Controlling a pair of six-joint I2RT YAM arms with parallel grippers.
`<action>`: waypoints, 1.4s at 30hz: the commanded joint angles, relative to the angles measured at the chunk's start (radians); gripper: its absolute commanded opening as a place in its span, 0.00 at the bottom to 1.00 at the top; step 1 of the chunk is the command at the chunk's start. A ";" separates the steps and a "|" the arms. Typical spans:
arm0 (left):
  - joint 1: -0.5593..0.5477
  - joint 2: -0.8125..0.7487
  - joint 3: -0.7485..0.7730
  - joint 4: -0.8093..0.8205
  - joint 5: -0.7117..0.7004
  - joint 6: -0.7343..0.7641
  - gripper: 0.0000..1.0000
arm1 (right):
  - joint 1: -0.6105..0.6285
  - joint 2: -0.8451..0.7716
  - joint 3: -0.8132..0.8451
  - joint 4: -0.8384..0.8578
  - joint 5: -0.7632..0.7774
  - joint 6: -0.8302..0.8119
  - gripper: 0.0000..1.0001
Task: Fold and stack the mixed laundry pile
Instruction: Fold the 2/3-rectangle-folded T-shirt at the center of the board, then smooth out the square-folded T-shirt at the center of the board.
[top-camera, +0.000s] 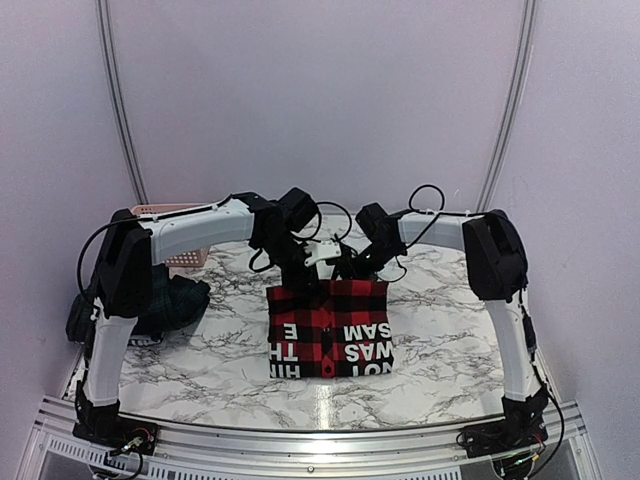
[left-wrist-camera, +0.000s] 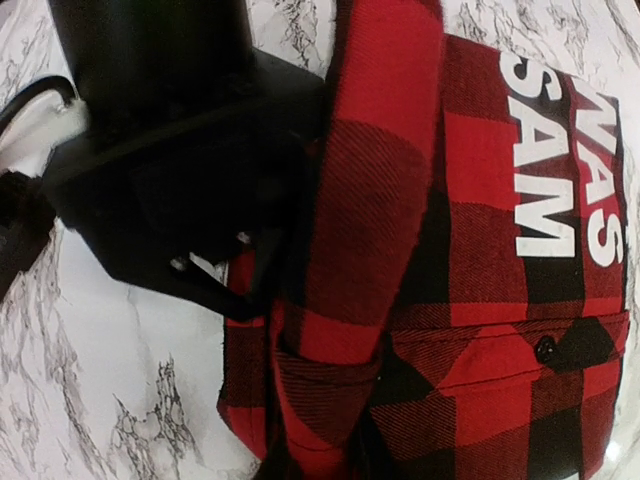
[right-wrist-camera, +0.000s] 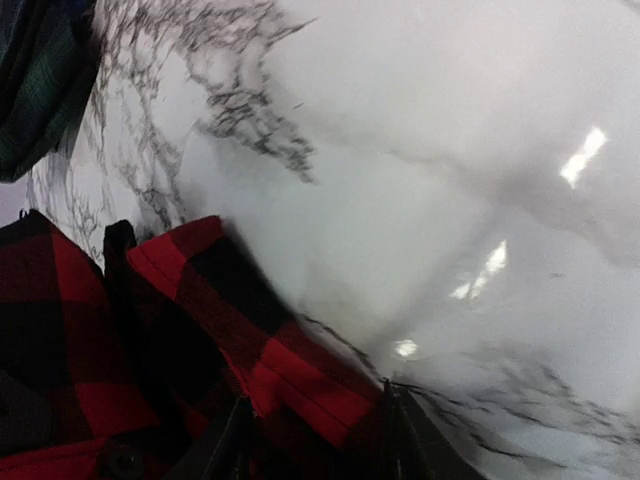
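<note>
Pink basket (top-camera: 186, 258) behind left arm (top-camera: 195, 232) — green plaid garment (top-camera: 178, 300) beside.

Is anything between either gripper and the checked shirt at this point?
Nothing visible. The left gripper holds a raised fold of the checked shirt, and another fold of it lies between the fingers of the right gripper. The dark green plaid garment sits apart, off to the left.
</note>
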 joint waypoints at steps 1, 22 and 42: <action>0.040 -0.001 0.017 0.057 -0.053 -0.046 0.30 | -0.136 -0.090 0.065 -0.044 0.104 0.078 0.47; 0.182 -0.494 -0.588 0.520 0.184 -0.914 0.97 | -0.295 -0.575 -0.481 0.122 -0.039 -0.030 0.67; 0.219 -0.259 -0.820 0.970 0.216 -1.230 0.36 | -0.195 -0.288 -0.416 0.179 -0.051 -0.059 0.38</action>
